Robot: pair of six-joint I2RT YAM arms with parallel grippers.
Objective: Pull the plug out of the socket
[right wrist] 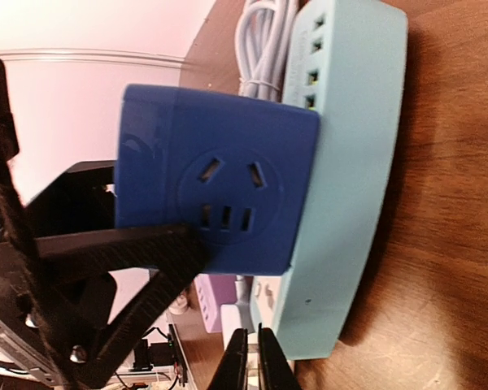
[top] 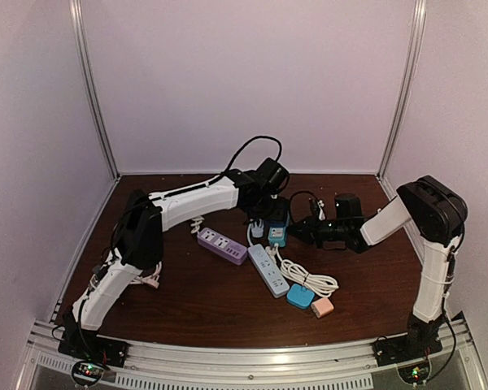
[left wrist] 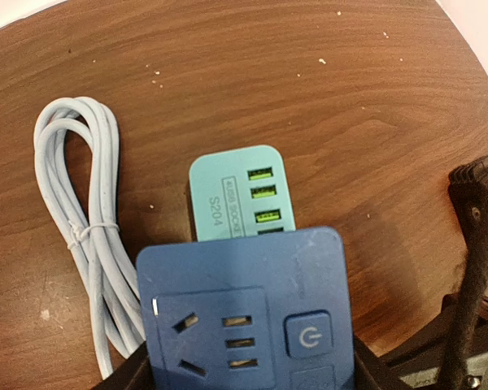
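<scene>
Top external view, from the left: a purple power strip point(top: 223, 245) and a white power strip point(top: 268, 270) lie on the dark wooden table point(top: 187, 301). Just right of them, the left gripper point(top: 275, 223) clamps the blue cube plug point(left wrist: 244, 309), one finger on each side. The plug sits on the teal socket strip point(left wrist: 228, 191), beside a tied grey cable point(left wrist: 98, 203). Further right, the right gripper point(right wrist: 251, 357) hangs near the teal socket strip, its fingertips pressed together on nothing.

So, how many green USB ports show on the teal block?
4 ports, in one column on the teal block, ending at the blue cube; more may hide under it.
</scene>
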